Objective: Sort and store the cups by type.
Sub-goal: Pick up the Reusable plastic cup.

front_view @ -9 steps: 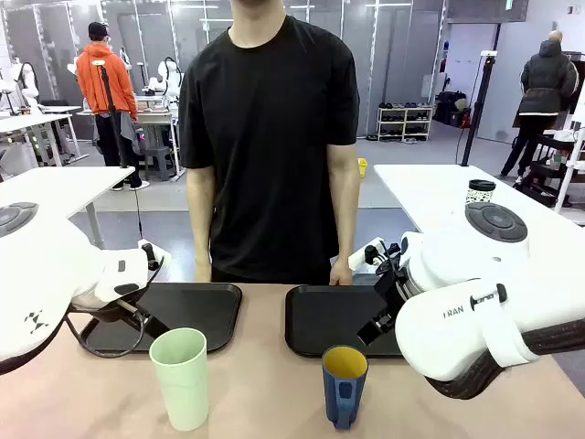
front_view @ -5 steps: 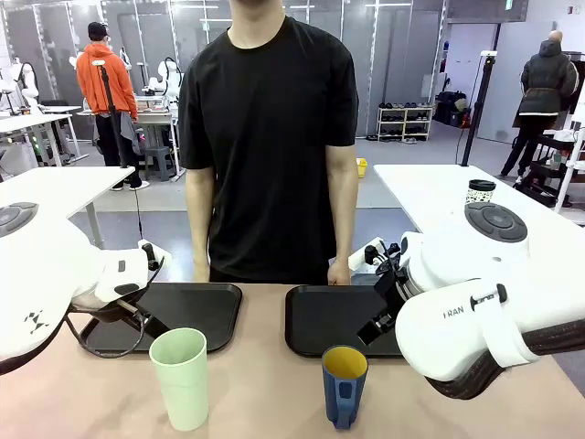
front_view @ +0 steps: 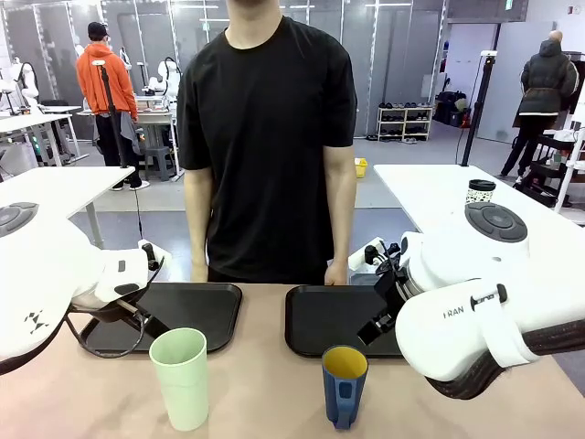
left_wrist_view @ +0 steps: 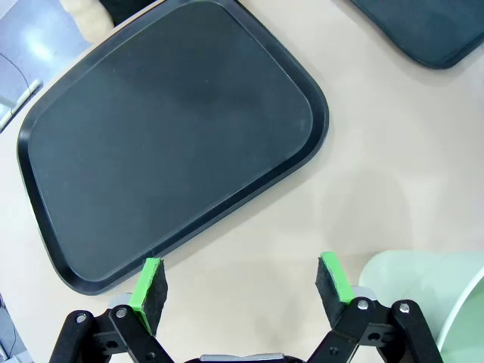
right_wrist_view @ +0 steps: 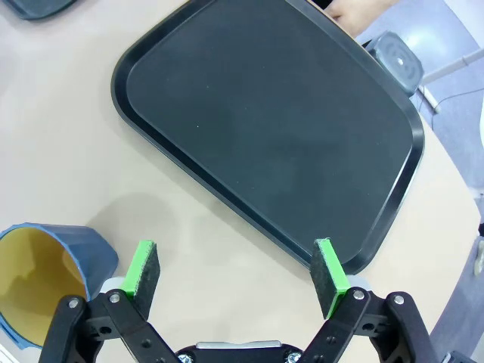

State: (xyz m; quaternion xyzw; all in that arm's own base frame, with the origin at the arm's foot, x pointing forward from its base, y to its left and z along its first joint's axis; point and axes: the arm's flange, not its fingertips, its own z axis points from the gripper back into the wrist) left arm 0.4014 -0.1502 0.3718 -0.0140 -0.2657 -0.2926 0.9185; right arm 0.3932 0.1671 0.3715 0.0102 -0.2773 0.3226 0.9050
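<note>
From the front, the mint-green tumbler (front_view: 179, 377) stands upright on the tan table (front_view: 265, 393), in front of the left black tray (front_view: 196, 306), while the dark blue mug (front_view: 344, 384), yellow inside, stands upright in front of the right black tray (front_view: 324, 320); the two cups are well apart. A person in a black shirt (front_view: 267, 137) stands at the far edge with both hands hanging at the table's rim. The white arms come in from either side, but from here I cannot tell how their fingers stand. In the left wrist view, the left gripper (left_wrist_view: 242, 280) hangs wide open over bare table at the edge of its tray (left_wrist_view: 174, 144), with nothing between the green pads (left_wrist_view: 151, 281). The tumbler (left_wrist_view: 423, 291) sits at the lower right corner, just outside the right-hand finger of the picture, close beside it and not within the gap. In the right wrist view, the right gripper (right_wrist_view: 236, 274) is likewise spread wide and empty, over the table at the edge of its tray (right_wrist_view: 272, 128). The mug (right_wrist_view: 41, 291) lies at the lower left, just outside the left-hand finger, mouth showing yellow.
</note>
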